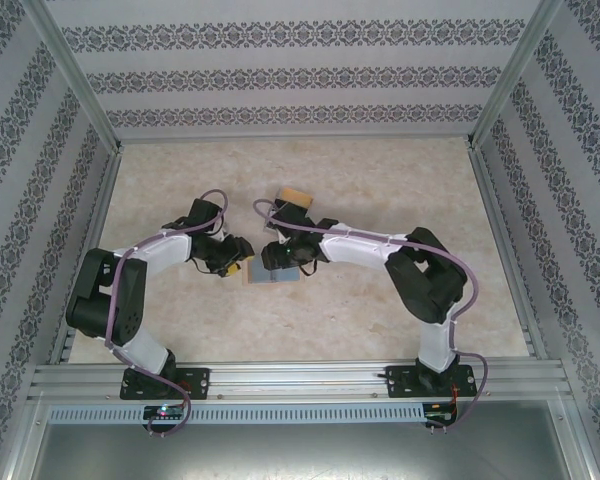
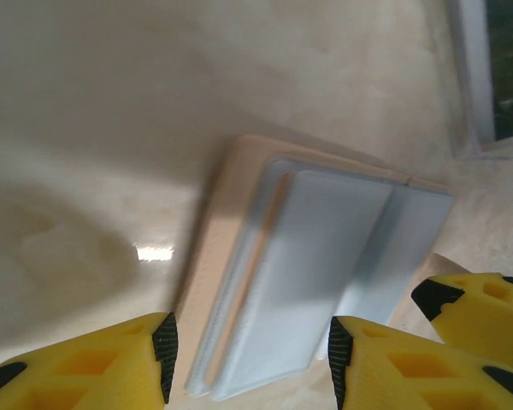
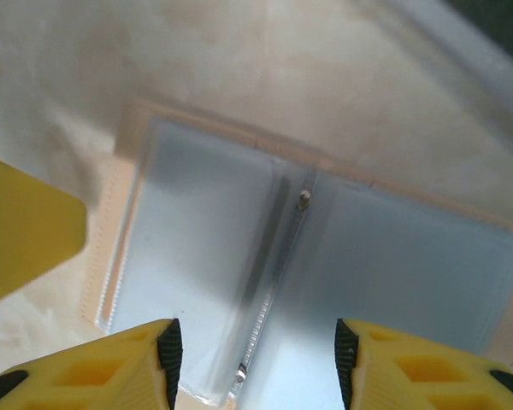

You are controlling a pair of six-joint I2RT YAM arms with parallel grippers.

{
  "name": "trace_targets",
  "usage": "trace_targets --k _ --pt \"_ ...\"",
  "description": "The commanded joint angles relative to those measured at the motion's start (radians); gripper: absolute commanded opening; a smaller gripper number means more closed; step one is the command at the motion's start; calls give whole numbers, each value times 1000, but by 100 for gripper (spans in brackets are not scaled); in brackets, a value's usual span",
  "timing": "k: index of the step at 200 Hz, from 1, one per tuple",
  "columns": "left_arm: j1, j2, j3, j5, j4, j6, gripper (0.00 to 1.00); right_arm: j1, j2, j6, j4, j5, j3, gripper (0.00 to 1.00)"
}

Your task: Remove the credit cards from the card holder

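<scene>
The card holder lies open on the table between the two arms. It has a tan backing and pale grey-blue translucent leaves, joined at a riveted spine. I cannot tell whether credit cards sit inside the leaves. An open box with a dark inside and a tan part lies farther back. My left gripper is open at the holder's left end, its pads either side of the raised leaves without pressing them. My right gripper is open just above the spine. Each wrist view catches the other gripper's yellow finger at its edge.
The beige table top is ringed by a metal frame and patterned walls. The two grippers stand very close together over the holder. The right arm's purple cable loops near the open box.
</scene>
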Motion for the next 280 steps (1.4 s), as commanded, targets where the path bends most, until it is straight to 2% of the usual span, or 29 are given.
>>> trace_targets --k 1,39,77,122,203,258,280 --pt "20 -31 -24 -14 41 -42 52 26 47 -63 -151 106 73 55" --pt "21 -19 -24 20 68 -47 52 64 123 -117 -263 240 154 61" --pt "22 4 -19 80 101 -47 47 68 162 -137 -295 301 162 57" --pt "14 32 -5 143 133 -41 39 65 169 -154 -271 280 134 47" --pt "-23 95 49 132 119 -13 37 49 159 -149 -237 228 109 46" --pt "-32 93 46 193 161 -15 28 44 135 -141 -212 198 95 45" --pt "-37 84 39 223 187 -39 22 22 69 -130 -196 127 90 46"
